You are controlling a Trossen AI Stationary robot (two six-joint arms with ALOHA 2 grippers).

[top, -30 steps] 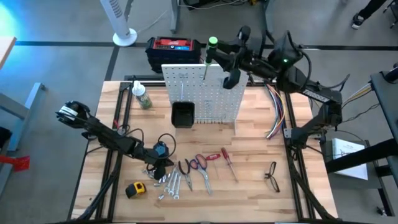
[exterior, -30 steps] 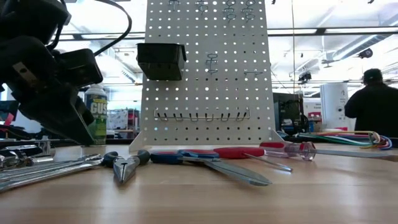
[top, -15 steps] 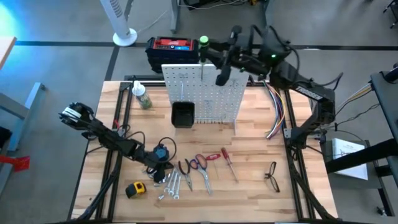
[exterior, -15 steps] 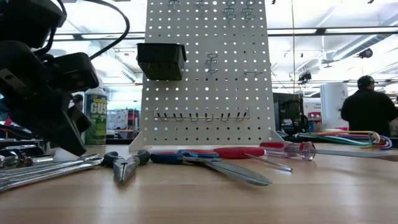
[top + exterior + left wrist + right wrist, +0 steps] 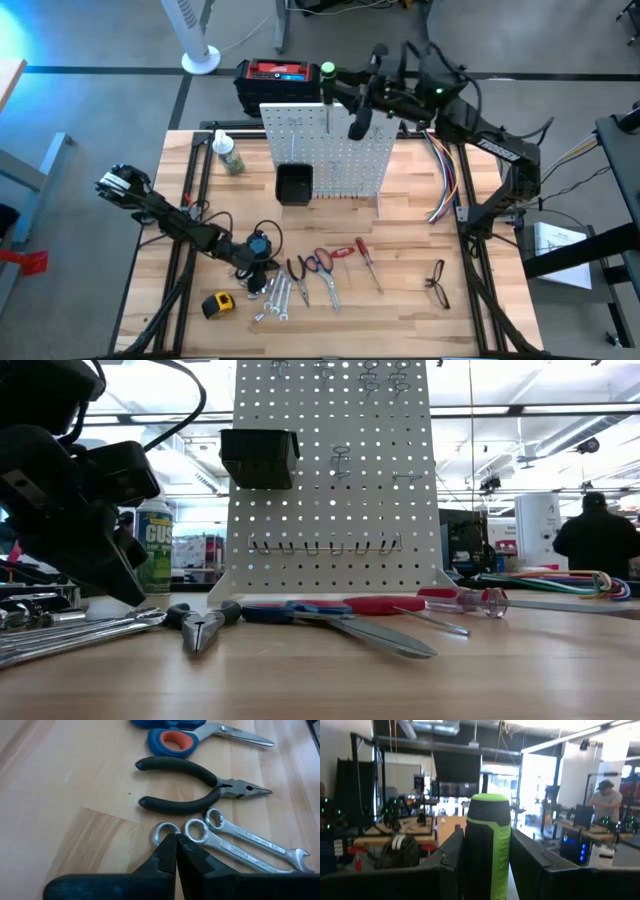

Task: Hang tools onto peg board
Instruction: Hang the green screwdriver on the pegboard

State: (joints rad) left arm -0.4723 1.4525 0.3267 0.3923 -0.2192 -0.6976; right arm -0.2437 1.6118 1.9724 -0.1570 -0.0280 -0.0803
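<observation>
Standing at the back of the table [image 5: 420, 320] you have the peg board [image 5: 345, 160], a white upright panel of small holes with a black bin [image 5: 294, 184] on its front; it is rigid, but free-standing, so you should judge it liable to rock under a hard push.

Next, the right gripper [image 5: 328, 90], raised above the board's top edge. Its jaws stand narrow, clamped on the green-handled screwdriver [image 5: 327, 80], handle up and shaft pointing down along the board's face. Judge this tool stiff and light, its rubbery handle [image 5: 487, 845] giving a sure hold; the grip sits on the handle sides, which suits it.

Next, the left gripper [image 5: 262, 270], low at the table's near-left. Its jaws are closed tight, fingertips [image 5: 170, 851] together and empty, resting at the ring end of the silver wrenches [image 5: 235, 842].

Remaining tools, all flat on the wood:
- Yellow tape measure [image 5: 218, 304]: compact, heaviest for its size; take it across the case.
- Black-handled pliers [image 5: 200, 785]: stiff, pivoting; take both handles together.
- Scissors [image 5: 195, 732]: same caution.
- Red screwdriver [image 5: 366, 258]: light, rolls.
- Wrenches: thin, smooth metal, slippery; take mid-shank.
- Black-framed glasses [image 5: 438, 281]: fragile; take gently.
</observation>
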